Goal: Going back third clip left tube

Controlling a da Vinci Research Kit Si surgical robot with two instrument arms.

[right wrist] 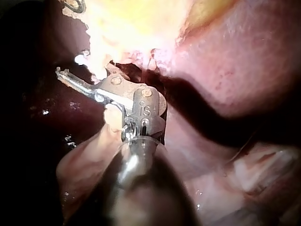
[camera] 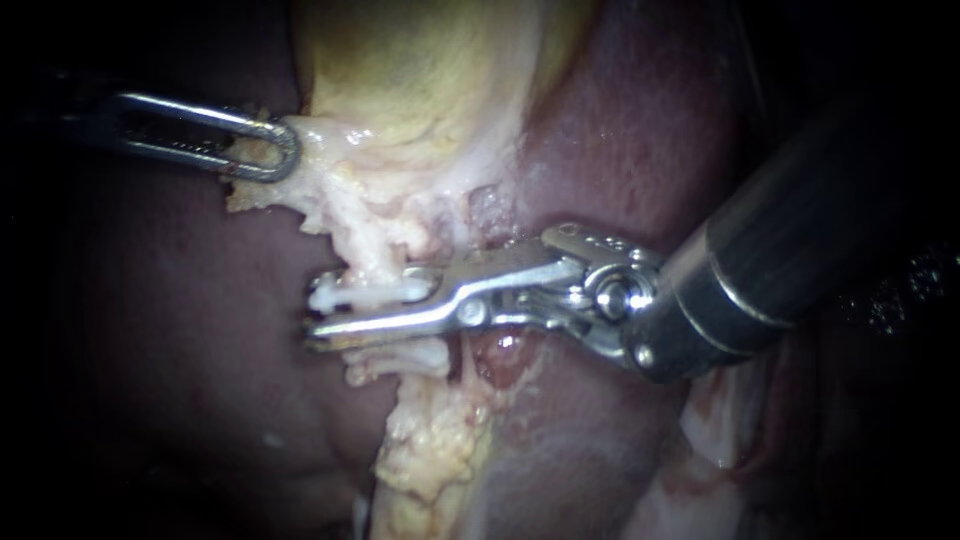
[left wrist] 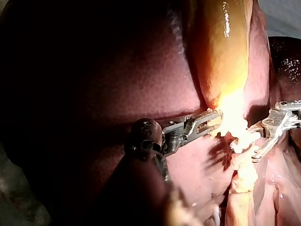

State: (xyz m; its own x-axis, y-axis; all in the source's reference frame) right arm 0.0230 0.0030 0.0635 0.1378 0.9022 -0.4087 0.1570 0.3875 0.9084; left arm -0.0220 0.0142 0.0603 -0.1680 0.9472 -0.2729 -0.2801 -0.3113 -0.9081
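Far left: seeing left instrument (camera: 285, 150) with claw clamped on the pale fatty fringe (camera: 330, 170) at the gallbladder (camera: 420, 80) edge. Reads as traction, pulling that fringe sideways to stretch the strand below and show it against the dark liver (camera: 150, 330). Mid-frame: seeing a white clip (camera: 365, 292) sitting across the tube (camera: 375, 258), just under the stretched fringe. Can't confirm which tube this is, or which clip in the count; also spotting more pale clips just below the right instrument's lower jaw. Just right of that: seeing right instrument (camera: 345, 312) with claw parted, gap visible, straddling clip and tube rather than squeezing them. Judging that as clip released, backing out not yet done. Worth pulling straight back along the shaft line to avoid snagging the clip or dragging the tube. Worth holding left traction until clear.
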